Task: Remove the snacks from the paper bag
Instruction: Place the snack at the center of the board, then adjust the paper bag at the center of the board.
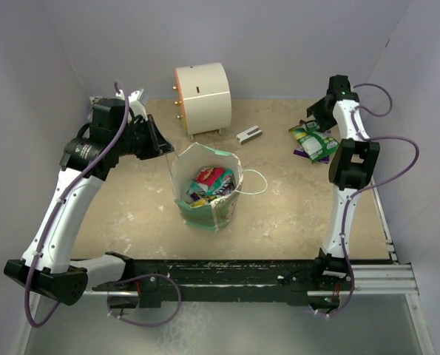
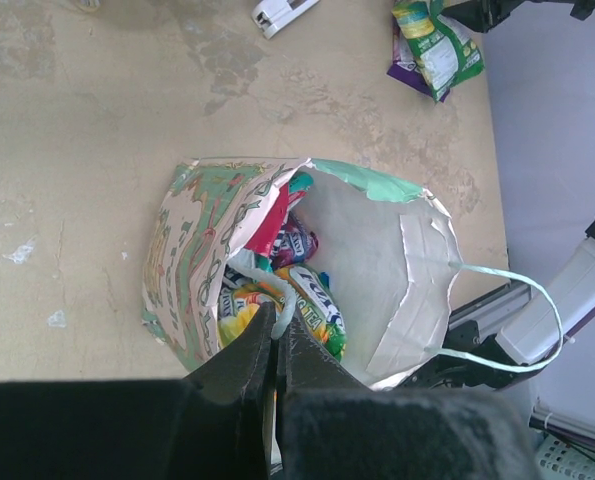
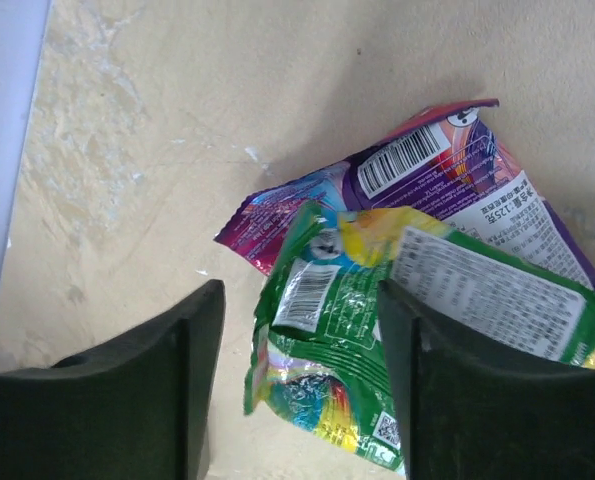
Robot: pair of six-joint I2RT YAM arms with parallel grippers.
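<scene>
The mint-green paper bag (image 1: 221, 211) stands open mid-table, with several snacks (image 1: 211, 183) inside. In the left wrist view the bag (image 2: 192, 250) shows red, purple and green packets (image 2: 315, 308). My left gripper (image 1: 163, 145) is at the bag's far left rim; its jaws (image 2: 277, 318) are shut on a white loop handle (image 2: 289, 298). The other handle (image 1: 257, 182) hangs free. My right gripper (image 1: 317, 120) is open (image 3: 302, 390) over a green packet (image 3: 367, 330) that lies on a purple packet (image 3: 437, 165) on the table at the far right (image 1: 315, 140).
A white cylinder with an orange rim (image 1: 202, 97) lies at the back. A small grey-white block (image 1: 248, 134) sits between it and the packets. Grey walls close in left, back and right. A metal rail (image 1: 375, 277) runs along the near edge.
</scene>
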